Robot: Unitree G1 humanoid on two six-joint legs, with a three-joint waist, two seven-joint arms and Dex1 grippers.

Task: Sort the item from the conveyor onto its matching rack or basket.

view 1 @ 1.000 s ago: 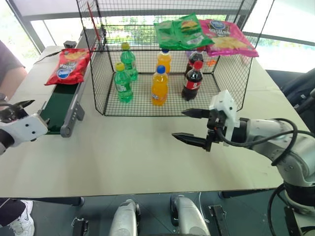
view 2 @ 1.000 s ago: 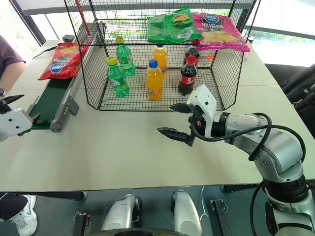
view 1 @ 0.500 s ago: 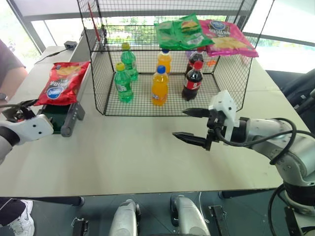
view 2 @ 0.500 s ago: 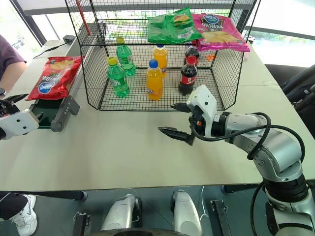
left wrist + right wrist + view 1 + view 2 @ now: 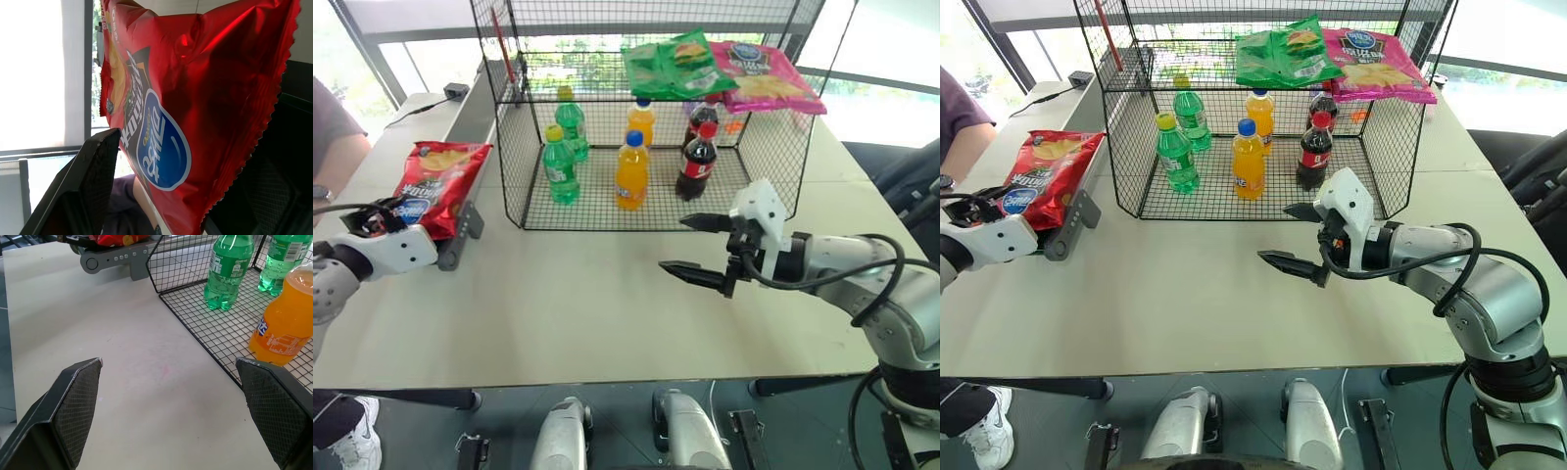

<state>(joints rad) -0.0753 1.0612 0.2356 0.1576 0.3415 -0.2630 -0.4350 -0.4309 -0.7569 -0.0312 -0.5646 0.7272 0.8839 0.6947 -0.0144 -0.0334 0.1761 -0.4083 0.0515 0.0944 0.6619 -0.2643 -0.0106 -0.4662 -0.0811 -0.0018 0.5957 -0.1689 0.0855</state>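
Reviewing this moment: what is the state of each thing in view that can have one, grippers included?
red snack bag: sealed, lying at the near end of the conveyor.
left gripper: at the bag's near edge, grip not yet clear.
right gripper: open, empty, above the table.
green bag, pink bag: flat on the cage top.
bottles: upright, capped.

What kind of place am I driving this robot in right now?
Likely a test bench set up as a mock shop, not a real store: a black wire-mesh cage holding soda bottles, a grey-railed conveyor carrying a red crinkly snack bag, all on one pale table beside big windows.
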